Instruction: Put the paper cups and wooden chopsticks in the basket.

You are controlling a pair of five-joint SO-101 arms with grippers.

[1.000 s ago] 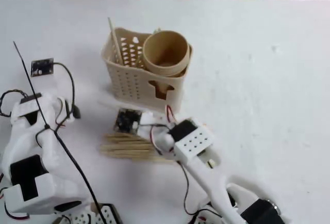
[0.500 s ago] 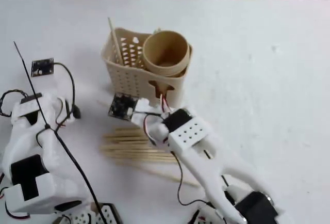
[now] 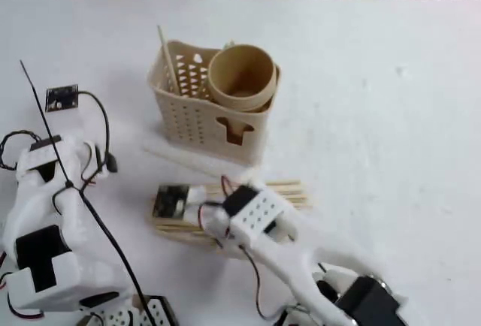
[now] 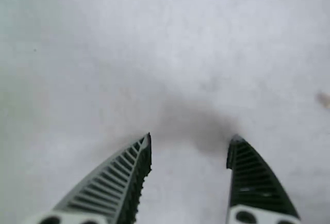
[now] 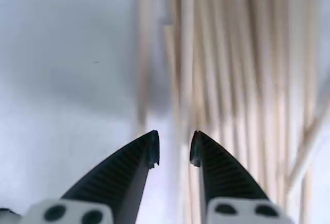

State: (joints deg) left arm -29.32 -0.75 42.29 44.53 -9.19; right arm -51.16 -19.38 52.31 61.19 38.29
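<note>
- Chopsticks lie in a loose pile right under my right tool. They run away ahead of its tips and spread off to one side of them.
- My right tool is narrow, with the two tips a small gap apart, low over the near edge of the pile.
- One blurred stick seems to run into that gap, but I cannot tell whether the tips touch it.
- On the other side of the right tool's tips there is bare white surface.
- From above, the pile lies flat on the surface with my right arm across its middle. Stick ends show on both sides of the arm.
- Beyond the right tool the basket stands upright, near the pile but apart from it.
- The cups sit nested inside the basket, mouths up, in the part farther from my left arm.
- A single stick stands tilted in the basket's other part, its end poking above the rim.
- A pale strip lies on the surface between the basket and the right tool. I cannot tell what it is.
- My left tool is wide, its tips well apart and holding nothing, with bare surface under and ahead of it.
</note>
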